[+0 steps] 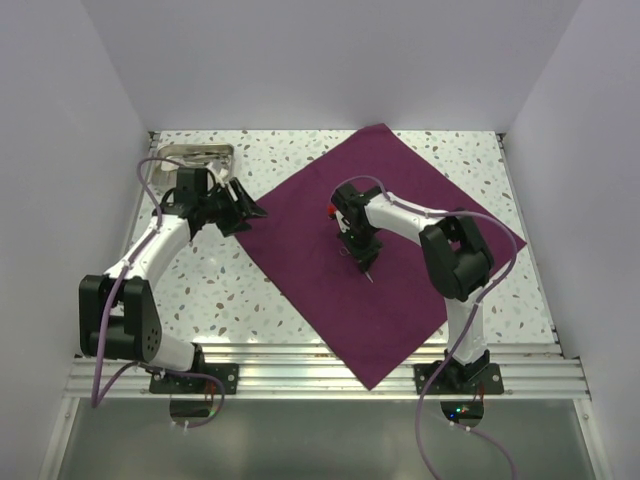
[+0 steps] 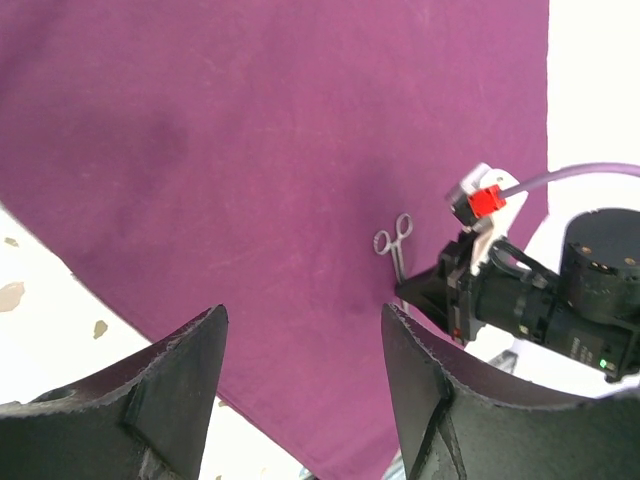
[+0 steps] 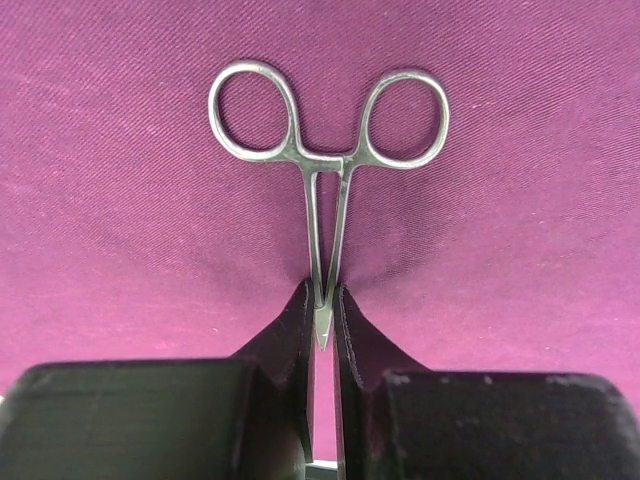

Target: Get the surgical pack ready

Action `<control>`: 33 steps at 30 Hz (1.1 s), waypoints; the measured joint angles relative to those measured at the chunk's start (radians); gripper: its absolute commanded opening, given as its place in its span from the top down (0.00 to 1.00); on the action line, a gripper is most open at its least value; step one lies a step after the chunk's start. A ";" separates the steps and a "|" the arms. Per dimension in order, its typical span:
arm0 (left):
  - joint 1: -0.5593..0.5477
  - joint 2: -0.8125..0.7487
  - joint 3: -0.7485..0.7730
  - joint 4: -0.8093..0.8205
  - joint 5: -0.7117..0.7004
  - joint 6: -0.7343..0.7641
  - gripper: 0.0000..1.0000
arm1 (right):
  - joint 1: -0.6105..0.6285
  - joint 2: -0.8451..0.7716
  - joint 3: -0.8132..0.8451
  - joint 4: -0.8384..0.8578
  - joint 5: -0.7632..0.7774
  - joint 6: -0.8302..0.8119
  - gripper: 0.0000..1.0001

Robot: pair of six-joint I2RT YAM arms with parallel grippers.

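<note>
Right end effector (image 3: 322,295) is seen in its own wrist view pinched nearly shut near the joint of slim, silver steel forceps (image 3: 322,158). The two ring handles lie away from the black fingers, flat on the deep purple-maroon cloth of the surgical pack (image 1: 330,300). Only this close view gives the fine diagonal weave of the cloth and the slight pucker where the fingers press into it. The overhead view shows the forceps as no more than a small glint. It does show the cloth as a whole: a square sheet spread flat on the white speckled desk (image 1: 230,290), turned like a diamond, with its near corner reaching over the ribbed metal rail (image 1: 300,372) at the desk's near edge. A shallow, shiny metal tray (image 1: 200,153) in the far-left corner appears in that view alone. The left end effector (image 2: 300,330) is held wide open with nothing between its matt black fingers, above the cloth's left edge. From its wrist view the forceps and the right end effector are seen from the side.
</note>
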 measured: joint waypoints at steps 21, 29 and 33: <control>-0.206 0.130 -0.168 0.421 0.261 -0.283 0.31 | 0.000 -0.167 0.025 0.064 -0.318 0.127 1.00; -0.301 0.242 -0.135 0.521 0.259 -0.397 0.43 | 0.000 -0.172 0.035 0.070 -0.368 0.149 1.00; -0.305 0.294 -0.098 0.550 0.255 -0.438 0.75 | 0.000 -0.181 0.039 0.069 -0.376 0.149 1.00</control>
